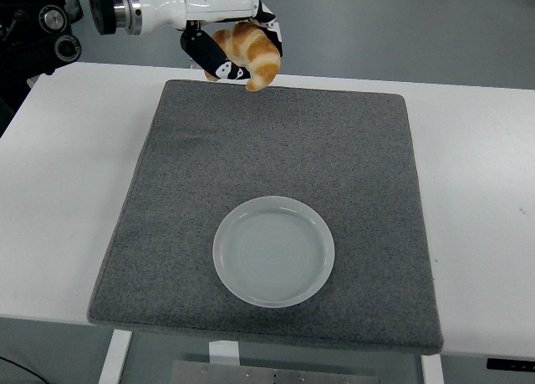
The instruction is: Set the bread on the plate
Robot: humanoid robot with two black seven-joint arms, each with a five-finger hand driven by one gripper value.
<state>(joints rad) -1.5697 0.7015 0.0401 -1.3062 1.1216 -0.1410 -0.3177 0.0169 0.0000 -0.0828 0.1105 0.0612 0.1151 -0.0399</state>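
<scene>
Now my left hand (230,45) is curled tight around the bread (251,53), up in the air over the far edge of the mat (175,192). One end of the bread points down. I think the next move is toward me and a bit right, to the plate (224,263). It sits near the front of the mat with lots of open room around it.
</scene>
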